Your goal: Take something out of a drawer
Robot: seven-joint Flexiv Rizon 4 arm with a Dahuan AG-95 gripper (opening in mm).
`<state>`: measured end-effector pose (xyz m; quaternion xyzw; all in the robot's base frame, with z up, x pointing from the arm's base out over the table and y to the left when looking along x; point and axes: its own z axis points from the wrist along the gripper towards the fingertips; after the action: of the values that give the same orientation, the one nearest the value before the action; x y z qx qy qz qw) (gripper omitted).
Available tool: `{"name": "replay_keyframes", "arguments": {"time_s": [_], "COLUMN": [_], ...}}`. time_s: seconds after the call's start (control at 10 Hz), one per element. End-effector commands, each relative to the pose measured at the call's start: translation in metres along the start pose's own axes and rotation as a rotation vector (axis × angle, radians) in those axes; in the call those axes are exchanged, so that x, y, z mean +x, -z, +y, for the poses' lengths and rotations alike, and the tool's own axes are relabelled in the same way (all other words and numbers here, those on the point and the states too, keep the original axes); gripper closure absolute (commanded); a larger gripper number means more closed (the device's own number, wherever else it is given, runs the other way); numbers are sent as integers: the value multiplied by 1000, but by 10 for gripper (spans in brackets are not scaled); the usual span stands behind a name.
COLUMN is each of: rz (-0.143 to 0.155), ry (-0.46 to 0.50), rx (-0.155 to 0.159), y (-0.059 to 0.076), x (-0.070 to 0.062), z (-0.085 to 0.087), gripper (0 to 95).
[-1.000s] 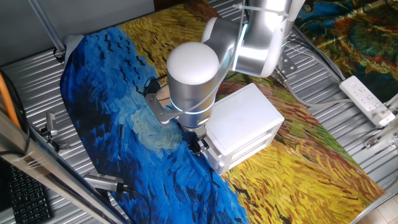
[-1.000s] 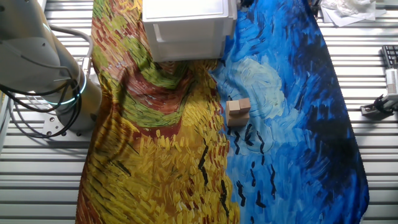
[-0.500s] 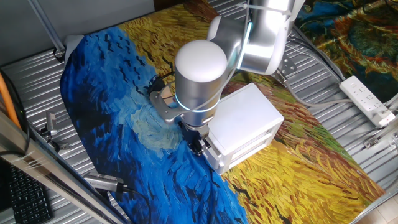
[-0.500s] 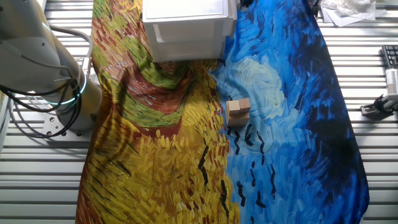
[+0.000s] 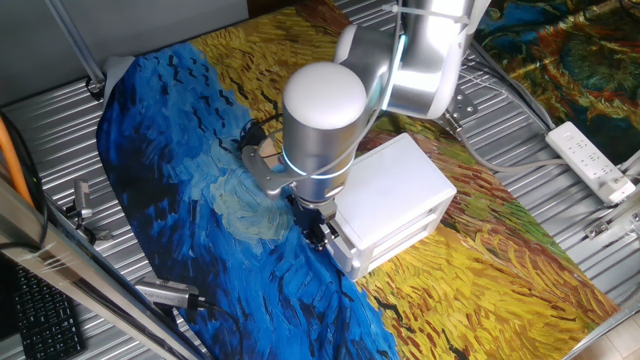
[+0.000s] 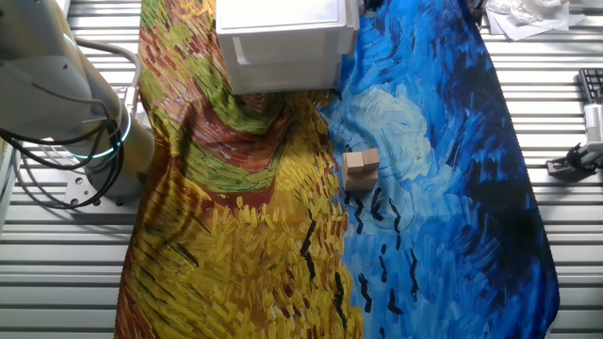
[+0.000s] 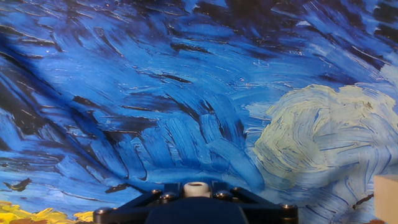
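Observation:
The white cabinet (image 5: 395,188) stands on the painted cloth and also shows at the top of the other fixed view (image 6: 283,38). My gripper (image 5: 320,235) hangs at its lower-left end, where my hand hides the drawer front. In the hand view a small round white knob (image 7: 197,188) sits between the dark fingers of my gripper (image 7: 197,189), which look shut on it, with blue cloth below. I cannot tell how far the drawer is out. The other fixed view does not show my gripper.
A small wooden block (image 6: 361,163) lies on the blue part of the cloth, a short way from the cabinet; it shows at the hand view's right edge (image 7: 386,196). My arm's base (image 6: 66,104) stands beside the cloth. A power strip (image 5: 592,160) lies at the right.
My arm's elbow shifted slightly to the right in the first half second, then held still. The cabinet and the block have not moved.

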<state>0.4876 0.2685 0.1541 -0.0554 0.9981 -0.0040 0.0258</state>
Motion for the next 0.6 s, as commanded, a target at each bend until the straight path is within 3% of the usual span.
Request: {"name": "replay_keyframes", "arguments": {"time_s": [0.1,0.6], "rz": [-2,0], "ry": [3,5], "rx": [-1,-4], "y": [0,4], "x": [-2,-17], "z": [1,6], "gripper": [950,950]}}
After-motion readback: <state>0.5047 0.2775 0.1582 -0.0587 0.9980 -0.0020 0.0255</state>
